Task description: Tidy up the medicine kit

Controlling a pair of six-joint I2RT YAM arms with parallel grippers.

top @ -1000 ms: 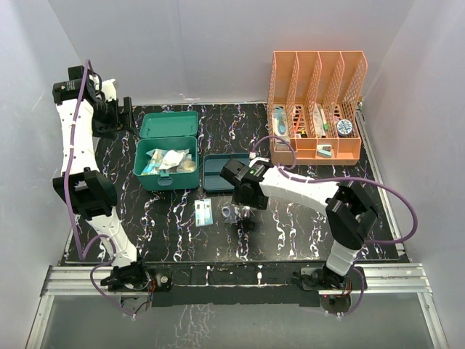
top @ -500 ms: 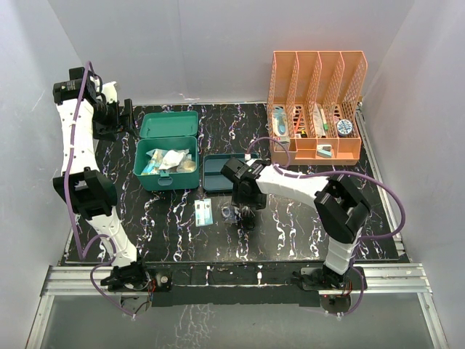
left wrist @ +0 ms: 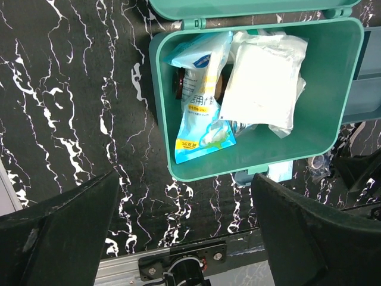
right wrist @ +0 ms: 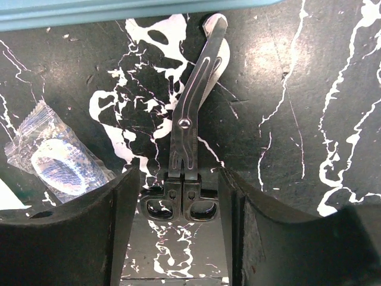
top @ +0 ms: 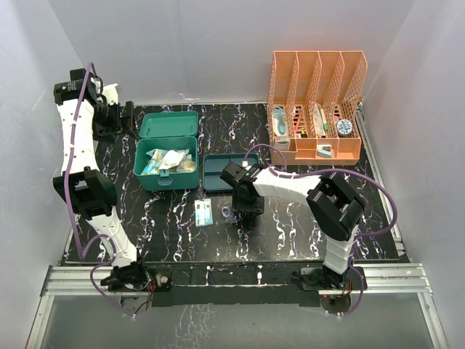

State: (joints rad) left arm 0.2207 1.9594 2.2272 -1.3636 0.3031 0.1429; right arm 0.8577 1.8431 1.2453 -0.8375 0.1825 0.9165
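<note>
While the medicine kit (top: 182, 182) stands open on the left half of the table (top: 305, 225), its lid (top: 168, 123) swung back, a blue-and-white pouch (left wrist: 202, 101) and white packets (left wrist: 265, 71) lie inside it. Left gripper (left wrist: 186, 179): held high, to the left of the kit, fingers spread wide with nothing between them. Right gripper (right wrist: 178, 174): low over the table, just in front of the dark tray (top: 218, 173) that sits beside the kit's right wall. Its fingers flank the black handles of a pair of scissors (right wrist: 190, 107) lying flat, blades toward the tray; whether they press on the handles cannot be told. A small clear packet (right wrist: 56, 152) lies beside the scissors. An orange rack (top: 316, 102) stands at the far right.
</note>
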